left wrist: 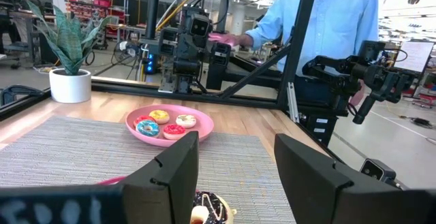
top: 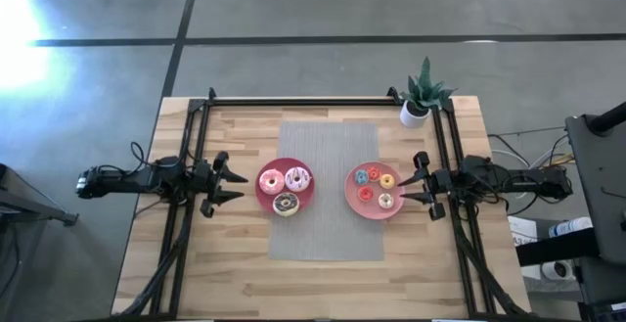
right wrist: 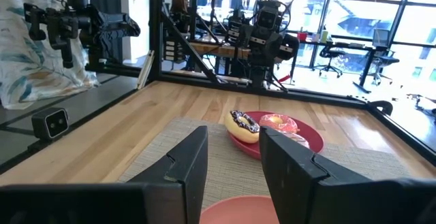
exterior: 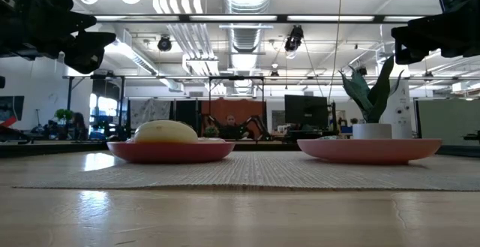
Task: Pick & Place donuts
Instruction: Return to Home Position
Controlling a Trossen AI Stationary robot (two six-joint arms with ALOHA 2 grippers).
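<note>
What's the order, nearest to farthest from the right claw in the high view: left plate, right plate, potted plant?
From the right claw, open at the table's right side:
1. Right plate, just beside the claw's tips, holding small donuts.
2. Potted plant, at the far right corner.
3. Left plate, across the mat, nearer the left arm.

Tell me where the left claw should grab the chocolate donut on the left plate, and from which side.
Grip the chocolate donut across its ring, one finger in the hole and one outside, or across the whole ring, coming straight down from above. It lies flat on the left plate, close against two pink donuts, so a side approach is probably blocked. The left claw is open beside the plate.
</note>
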